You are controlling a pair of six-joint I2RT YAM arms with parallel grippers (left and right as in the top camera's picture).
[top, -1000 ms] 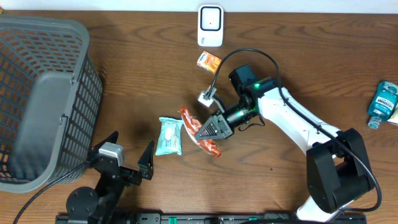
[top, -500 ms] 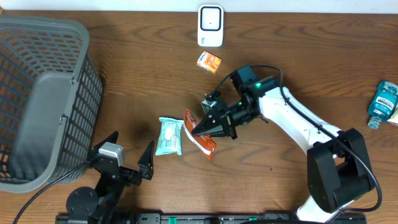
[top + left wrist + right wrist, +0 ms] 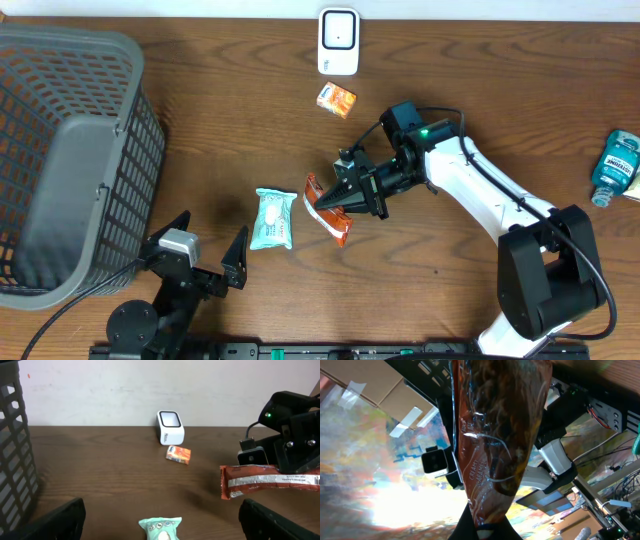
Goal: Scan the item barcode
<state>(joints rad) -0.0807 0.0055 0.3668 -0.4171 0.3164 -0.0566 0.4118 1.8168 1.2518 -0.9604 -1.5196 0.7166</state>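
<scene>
Well to the robot's side of the scanner [image 3: 339, 41], we see the right gripper [image 3: 328, 203] clenched on the middle of a red-brown snack bar [image 3: 339, 230]. It holds the bar up off the table [image 3: 230, 110], roughly level, with an end sticking out on each side of the gripper. A small orange box [image 3: 337, 100] lies just on the near side of the scanner. A green-and-white packet [image 3: 272, 218] lies farther from the scanner, beside the bar. A grey basket [image 3: 60, 150] stands far to the scanner's left and a blue bottle [image 3: 615, 165] far to its right. The left gripper [image 3: 208, 242] rests at the edge farthest from the scanner, fingers spread wide, grasping nothing.
</scene>
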